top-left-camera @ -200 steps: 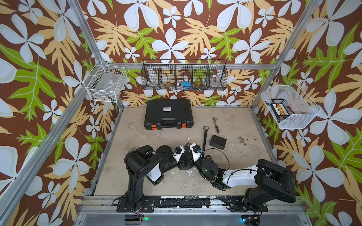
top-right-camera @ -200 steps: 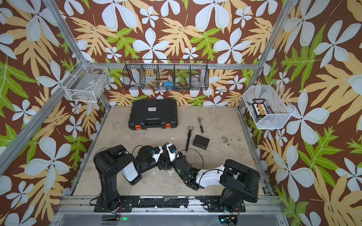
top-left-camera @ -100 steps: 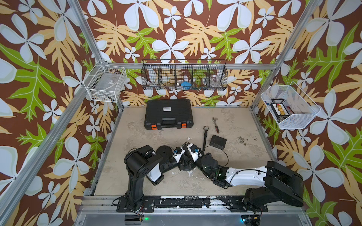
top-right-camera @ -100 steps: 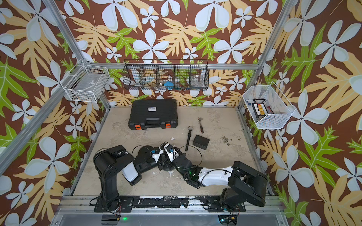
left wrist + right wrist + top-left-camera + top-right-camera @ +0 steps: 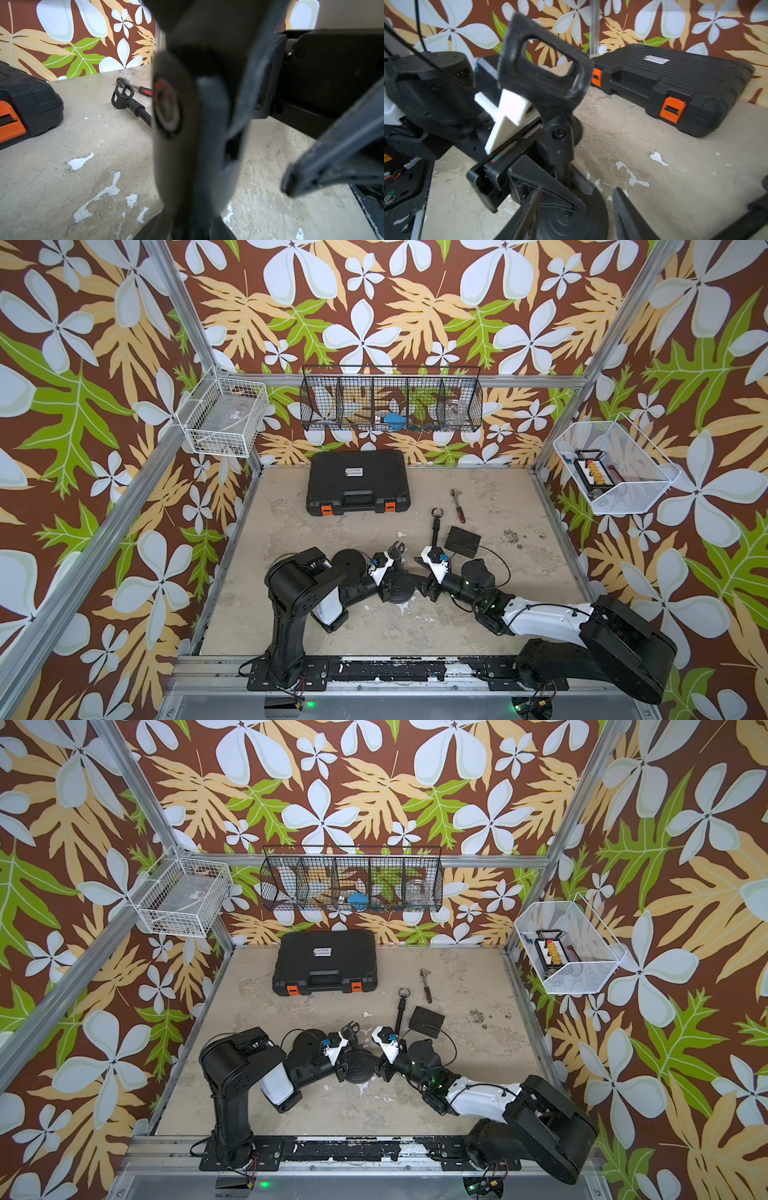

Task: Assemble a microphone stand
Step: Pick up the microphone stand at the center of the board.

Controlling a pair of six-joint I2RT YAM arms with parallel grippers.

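The microphone stand stands on the table in front of both arms: a round black base (image 5: 401, 591) (image 5: 571, 220), a short upright stem (image 5: 560, 145) and a black clip (image 5: 397, 549) (image 5: 542, 62) on top. My left gripper (image 5: 397, 578) is shut on the stem low down; in the left wrist view the stem (image 5: 187, 145) fills the middle as a blur. My right gripper (image 5: 420, 587) (image 5: 577, 214) is open to the right of the stand, touching nothing. A black rod (image 5: 434, 531) (image 5: 133, 104) with a ring end lies behind.
A small black box (image 5: 462, 540) lies beside the rod. A ratchet wrench (image 5: 457, 506) lies further back. A shut black tool case (image 5: 358, 481) sits at the rear. Wire baskets (image 5: 390, 404) hang on the walls.
My right gripper has opened and moved a little to the right. The left gripper has closed a little tighter on the stem.
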